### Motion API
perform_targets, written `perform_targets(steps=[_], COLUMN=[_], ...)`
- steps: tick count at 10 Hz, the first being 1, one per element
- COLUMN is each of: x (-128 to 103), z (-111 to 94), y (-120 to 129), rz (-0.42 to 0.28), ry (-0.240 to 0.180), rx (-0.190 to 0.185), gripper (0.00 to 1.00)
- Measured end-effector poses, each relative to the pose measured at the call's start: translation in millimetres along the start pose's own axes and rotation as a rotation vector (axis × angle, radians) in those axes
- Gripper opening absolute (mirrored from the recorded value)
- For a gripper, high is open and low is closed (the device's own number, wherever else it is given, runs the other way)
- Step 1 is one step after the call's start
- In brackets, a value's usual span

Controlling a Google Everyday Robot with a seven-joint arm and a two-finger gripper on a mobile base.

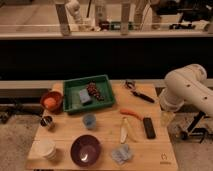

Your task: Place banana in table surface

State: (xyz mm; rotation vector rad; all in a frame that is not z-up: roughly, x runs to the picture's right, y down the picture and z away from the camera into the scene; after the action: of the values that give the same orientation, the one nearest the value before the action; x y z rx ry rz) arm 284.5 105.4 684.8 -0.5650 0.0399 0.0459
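The banana (124, 129), pale cream-yellow and slightly curved, lies flat on the table surface (107, 131), right of centre and just left of the black remote (148, 127). My white arm (186, 92) reaches in from the right, past the table's right edge. The gripper (166, 118) hangs below it by that edge, to the right of the remote and well apart from the banana. It looks open, with nothing between its fingers.
A green tray (73, 88) at the back holds a blue sponge and a dark cluster. Around it are a red bowl (51, 101) with an orange, a small tin (47, 121), a blue cup (89, 120), a purple bowl (85, 149), a white cup (45, 148), a crumpled packet (121, 154), an orange carrot piece (131, 113) and a black tool (142, 96).
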Motion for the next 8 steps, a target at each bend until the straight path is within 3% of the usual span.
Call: perform_targets(steps=[8], x=[0.5], z=[-0.1], y=[0.0], rz=[0.000], ry=[0.001], rx=[0.000], gripper=[0.80])
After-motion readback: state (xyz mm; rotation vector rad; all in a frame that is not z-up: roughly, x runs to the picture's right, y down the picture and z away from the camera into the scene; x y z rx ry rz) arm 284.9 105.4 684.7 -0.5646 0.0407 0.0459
